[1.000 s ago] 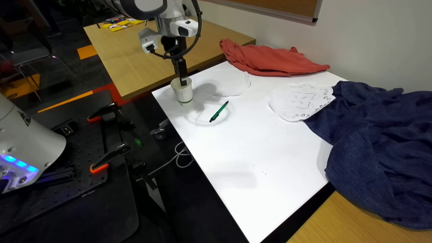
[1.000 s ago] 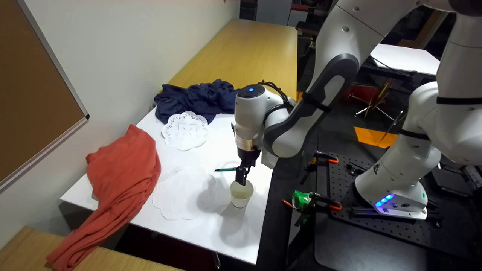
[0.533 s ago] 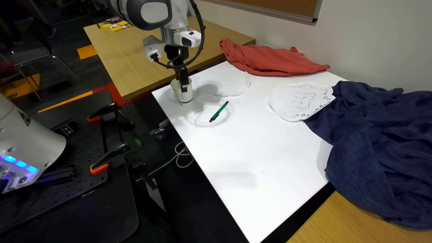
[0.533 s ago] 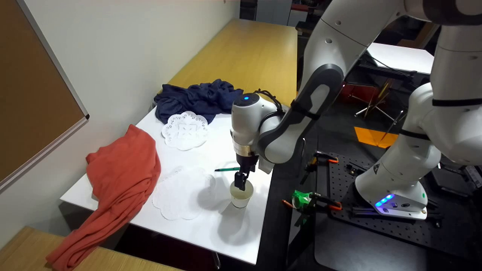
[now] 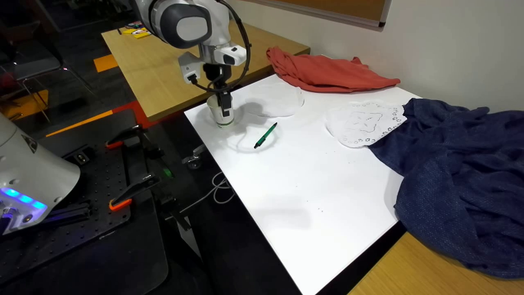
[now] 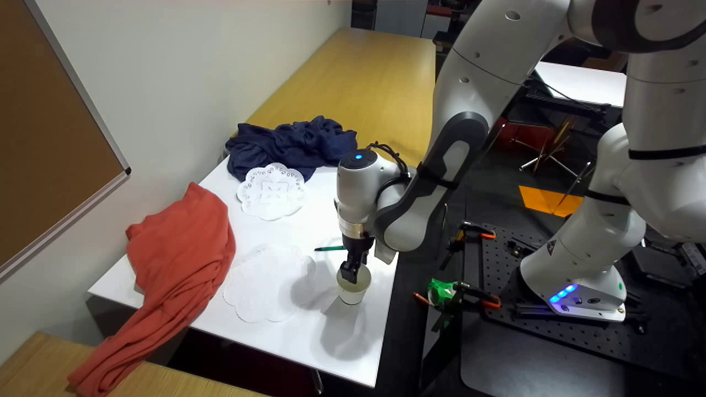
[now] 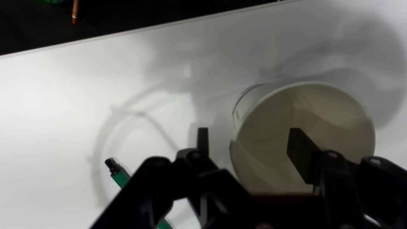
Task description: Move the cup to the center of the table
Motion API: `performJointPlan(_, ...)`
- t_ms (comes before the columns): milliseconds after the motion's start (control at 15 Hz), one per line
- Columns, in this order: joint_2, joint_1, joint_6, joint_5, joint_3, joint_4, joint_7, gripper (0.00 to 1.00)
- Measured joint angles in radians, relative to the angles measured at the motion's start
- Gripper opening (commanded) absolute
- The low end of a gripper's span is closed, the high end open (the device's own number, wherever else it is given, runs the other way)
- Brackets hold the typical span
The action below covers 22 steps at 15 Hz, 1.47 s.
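The white cup [image 5: 217, 117] stands upright on the white table [image 5: 307, 176], close to a corner and the edge on the robot's side. It also shows in an exterior view [image 6: 352, 296] and in the wrist view [image 7: 267, 127], where I look into its mouth. My gripper [image 5: 226, 111] points down at the cup and is open. In the wrist view [image 7: 249, 138] one finger is over or inside the mouth. The other finger is outside the wall, with the rim between them. Neither finger clearly touches the wall. How deep the inner finger reaches is hard to tell.
A green pen [image 5: 266, 135] lies near the cup. A white paper doily [image 6: 267, 284] lies beside the cup, and another [image 6: 271, 192] lies farther off. A red cloth [image 5: 323, 73] and a navy cloth [image 5: 462, 184] cover table edges by the wall.
My gripper has moved down toward the cup and slightly across, its fingers now lower against the cup in both exterior views. The cup has not moved.
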Motion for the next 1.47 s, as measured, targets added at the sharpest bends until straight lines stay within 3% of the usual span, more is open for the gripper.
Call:
performJointPlan(333,0.009,0.012,0.001,0.000,-0.001,0.014,0.000,0.00)
performJointPlan(933,0.006,0.016,0.003,0.030,-0.011,0.027,0.008,0.01)
performJointPlan(1467,-0.046,0.010,0.003,0.118,-0.120,0.078,0.080,0.01)
